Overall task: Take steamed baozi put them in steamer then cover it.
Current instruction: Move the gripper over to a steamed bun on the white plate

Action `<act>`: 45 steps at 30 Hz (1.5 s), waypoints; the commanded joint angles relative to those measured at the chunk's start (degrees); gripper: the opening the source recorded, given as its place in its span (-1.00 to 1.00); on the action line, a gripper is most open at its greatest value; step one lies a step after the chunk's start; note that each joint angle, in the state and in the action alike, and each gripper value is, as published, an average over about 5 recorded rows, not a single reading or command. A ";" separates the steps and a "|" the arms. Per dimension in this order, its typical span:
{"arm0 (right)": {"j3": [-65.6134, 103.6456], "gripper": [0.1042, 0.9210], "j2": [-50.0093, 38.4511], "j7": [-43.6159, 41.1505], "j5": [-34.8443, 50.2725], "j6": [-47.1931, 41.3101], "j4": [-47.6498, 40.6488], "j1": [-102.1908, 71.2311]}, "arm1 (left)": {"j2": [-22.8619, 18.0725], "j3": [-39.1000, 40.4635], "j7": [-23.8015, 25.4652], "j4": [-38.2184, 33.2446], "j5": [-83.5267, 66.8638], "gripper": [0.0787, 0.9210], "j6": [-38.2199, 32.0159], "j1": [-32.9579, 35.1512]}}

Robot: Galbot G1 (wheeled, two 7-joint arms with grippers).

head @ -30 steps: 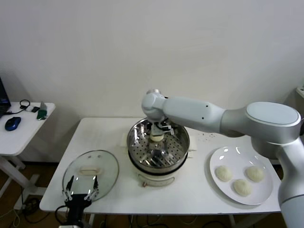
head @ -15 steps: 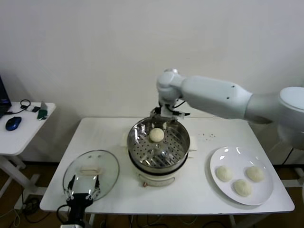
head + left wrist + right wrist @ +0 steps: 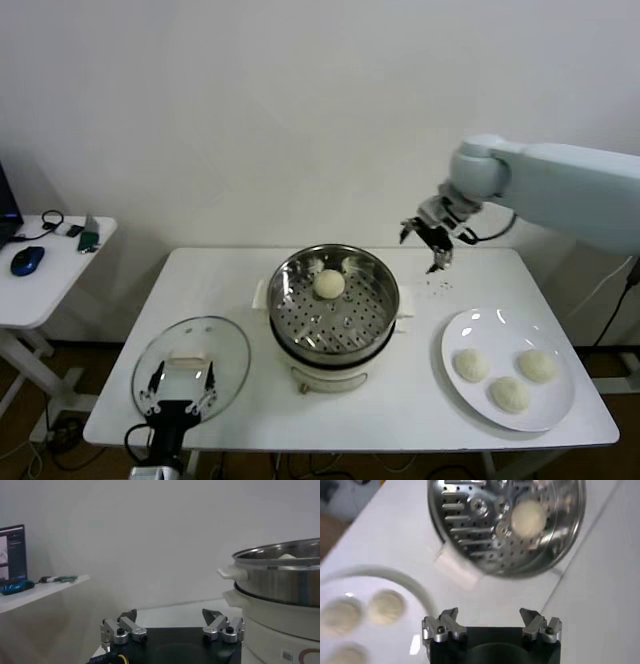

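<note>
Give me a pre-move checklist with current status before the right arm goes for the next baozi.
1. Right gripper open and empty: ok, jaws apart, nothing between them.
2. First baozi seated in the steamer: ok, lying on the perforated bottom.
3. Baozi left to pick: ok, three on the white plate, the nearest close to the others.
4. Steamer uncovered: ok, the cover lies on the table beside the pot.
5. Left gripper out of the way: ok, low at the table's front edge by the cover, open.
</note>
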 commanded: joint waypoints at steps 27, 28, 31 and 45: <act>21.12 0.76 -9.96 2.69 -5.72 -10.45 -6.87 -37.92 | -0.32 -0.64 -0.10 0.14 0.13 0.77 -0.28 1.55; 21.70 0.76 -9.53 2.87 -5.88 -10.42 -7.37 -38.30 | -0.31 -0.66 -0.11 0.16 0.14 0.77 -0.29 1.59; 22.73 0.76 -8.46 3.21 -6.10 -10.33 -8.44 -38.79 | -0.32 -0.70 -0.11 0.20 0.19 0.77 -0.34 1.72; 23.71 0.75 -6.34 2.53 -6.15 -9.93 -10.18 -39.21 | -0.36 -0.88 -0.12 0.61 0.29 0.77 -0.48 1.79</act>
